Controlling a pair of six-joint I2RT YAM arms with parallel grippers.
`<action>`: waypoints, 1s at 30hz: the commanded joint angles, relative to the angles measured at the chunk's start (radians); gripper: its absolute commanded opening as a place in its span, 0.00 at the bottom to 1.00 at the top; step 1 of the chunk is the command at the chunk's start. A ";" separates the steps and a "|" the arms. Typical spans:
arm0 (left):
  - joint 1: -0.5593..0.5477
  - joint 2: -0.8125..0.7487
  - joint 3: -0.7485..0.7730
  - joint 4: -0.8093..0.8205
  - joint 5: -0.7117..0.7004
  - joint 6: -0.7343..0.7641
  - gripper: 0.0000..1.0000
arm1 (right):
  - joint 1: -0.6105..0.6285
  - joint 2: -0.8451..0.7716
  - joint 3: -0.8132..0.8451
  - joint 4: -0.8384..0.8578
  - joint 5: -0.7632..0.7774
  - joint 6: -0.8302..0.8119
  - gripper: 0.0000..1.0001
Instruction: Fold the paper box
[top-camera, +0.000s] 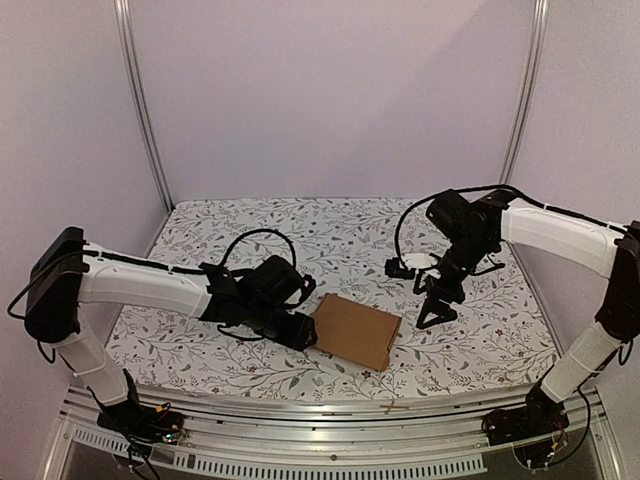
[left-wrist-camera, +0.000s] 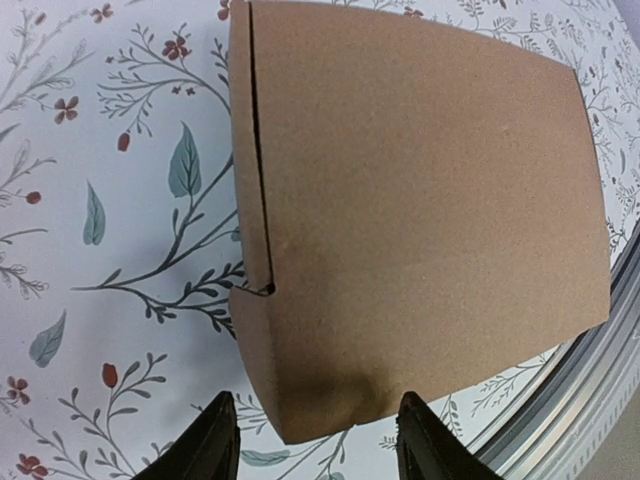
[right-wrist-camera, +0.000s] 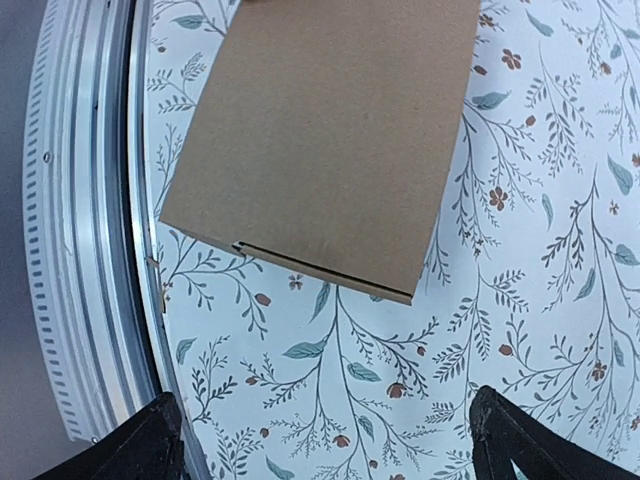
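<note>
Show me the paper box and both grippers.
paper box (top-camera: 355, 330), top view, middle of its top face.
left gripper (left-wrist-camera: 318, 440), left wrist view, midway between fingertips.
right gripper (right-wrist-camera: 325, 450), right wrist view, midway between fingertips.

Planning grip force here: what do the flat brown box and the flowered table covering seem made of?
The flat brown paper box looks like matte cardboard: grainy, unprinted, slit-cut edge. The white floral table covering seems printed cloth or vinyl; unclear which.

Paper box (top-camera: 355, 330): plain brown, unprinted on all visible faces. Table cloth (top-camera: 470, 340): white ground, thin dark branches, grey-green leaves, small red berries and flowers. Left arm (top-camera: 150, 290) and right arm (top-camera: 555, 235): white shells, black joints. Left gripper (top-camera: 300, 333) and right gripper (top-camera: 437, 315): black. Near rail (top-camera: 330, 425): silver.
</note>
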 joint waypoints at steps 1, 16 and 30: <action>0.025 0.022 0.021 -0.010 0.056 0.003 0.54 | 0.130 -0.129 -0.104 0.137 0.084 -0.211 0.99; 0.057 0.090 0.049 -0.004 0.132 0.013 0.53 | 0.377 -0.142 -0.350 0.505 0.286 -0.374 0.84; 0.082 0.041 0.054 -0.008 0.162 0.047 0.54 | 0.404 -0.006 -0.342 0.546 0.368 -0.353 0.77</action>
